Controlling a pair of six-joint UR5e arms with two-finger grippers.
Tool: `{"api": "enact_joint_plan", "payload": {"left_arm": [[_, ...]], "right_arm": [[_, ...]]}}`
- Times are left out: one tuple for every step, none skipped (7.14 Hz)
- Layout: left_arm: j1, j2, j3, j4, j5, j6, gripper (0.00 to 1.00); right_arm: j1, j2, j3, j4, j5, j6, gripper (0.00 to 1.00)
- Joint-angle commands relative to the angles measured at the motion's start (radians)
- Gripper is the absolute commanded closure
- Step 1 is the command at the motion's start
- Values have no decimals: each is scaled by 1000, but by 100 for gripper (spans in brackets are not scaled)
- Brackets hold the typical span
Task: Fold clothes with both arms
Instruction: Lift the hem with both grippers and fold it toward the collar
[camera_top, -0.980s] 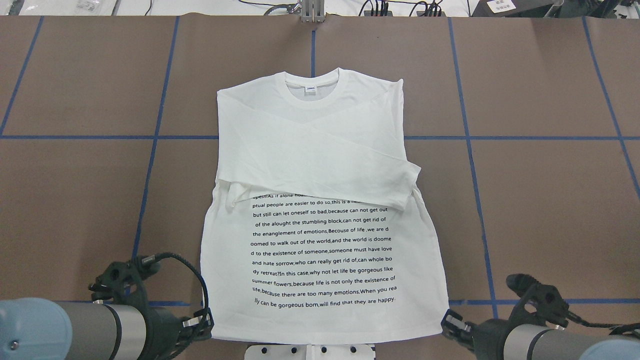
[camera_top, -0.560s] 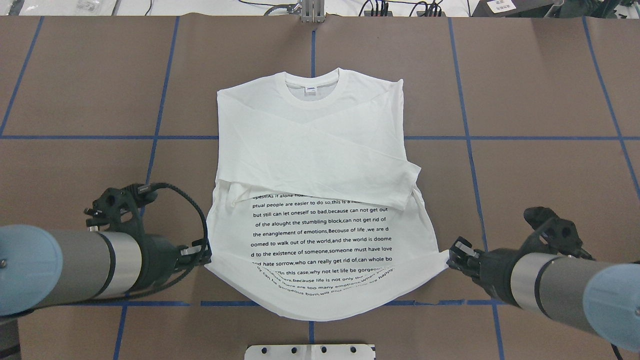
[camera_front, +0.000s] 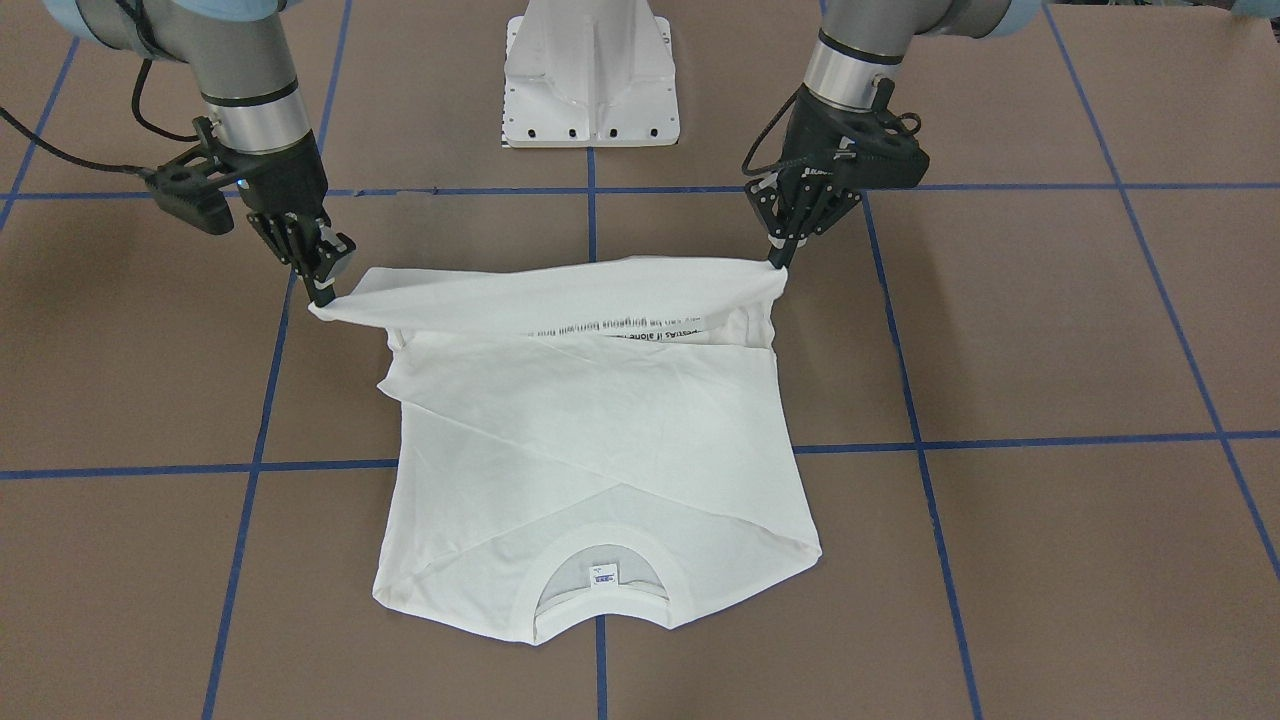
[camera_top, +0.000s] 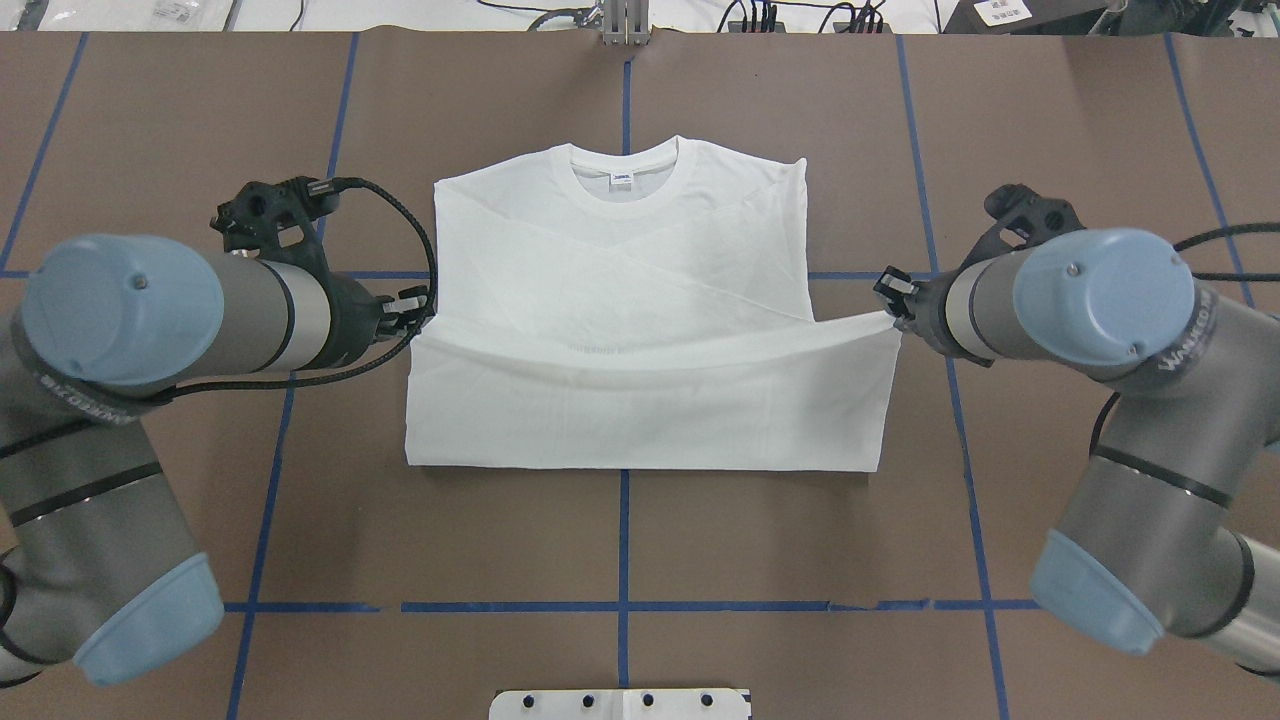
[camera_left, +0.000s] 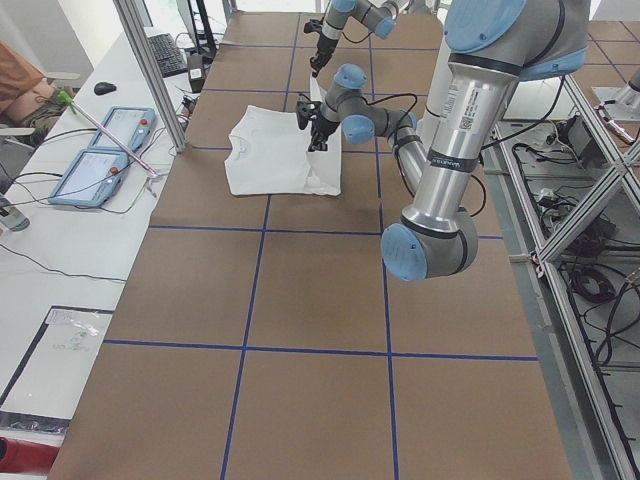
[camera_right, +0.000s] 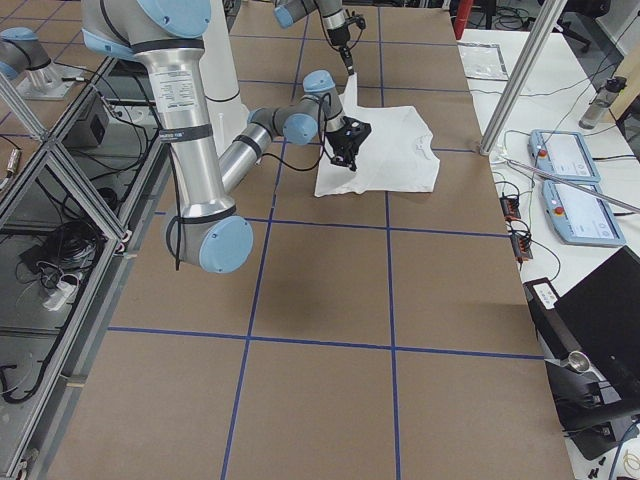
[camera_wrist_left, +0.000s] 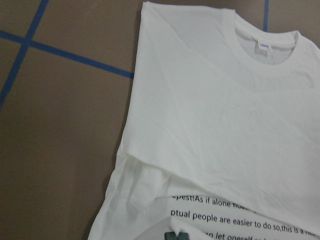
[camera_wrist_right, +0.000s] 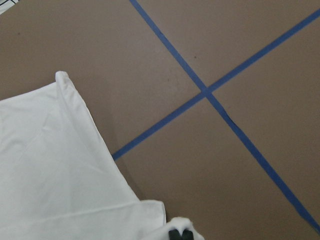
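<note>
The white T-shirt (camera_top: 620, 230) lies flat, collar (camera_top: 625, 175) away from me, sleeves crossed over the chest. My left gripper (camera_top: 425, 318) is shut on the left hem corner and my right gripper (camera_top: 888, 315) is shut on the right hem corner. Both hold the hem taut, a little above the shirt's middle. The lower half is doubled over, its plain side up. In the front view the left gripper (camera_front: 778, 262) and right gripper (camera_front: 322, 295) hold the raised hem (camera_front: 550, 295), with printed text (camera_front: 610, 328) showing under it. The text also shows in the left wrist view (camera_wrist_left: 225, 215).
The white pedestal base (camera_front: 590, 70) stands at my side of the brown table, which is marked with blue tape lines (camera_top: 623, 540). In the exterior right view, control tablets (camera_right: 575, 185) lie on a side bench beyond the table.
Both grippers have carried the hem corners from the near table edge up and away from me toward the collar. The lower half has folded over and the printed text is now covered from above.
</note>
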Motion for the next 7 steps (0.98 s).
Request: {"api": "enact_joint_plan", "payload": {"left_arm": [[-86, -66, 180, -117, 1, 18, 100], [-103, -89, 299, -221, 3, 21, 100], [-111, -103, 372, -290, 6, 19, 100], [-114, -155, 482, -353, 10, 19, 100], [-114, -180, 568, -424, 12, 18, 100], [-116, -180, 592, -458, 12, 19, 100], [-125, -180, 601, -473, 12, 19, 100]], "right_arm": [[82, 167, -239, -8, 9, -75, 100], [109, 248, -346, -8, 9, -122, 100], [110, 324, -445, -5, 3, -127, 100], [111, 364, -534, 45, 1, -129, 100], [110, 372, -608, 143, 1, -127, 100], [110, 395, -655, 183, 1, -124, 100], [110, 419, -689, 187, 1, -124, 100]]}}
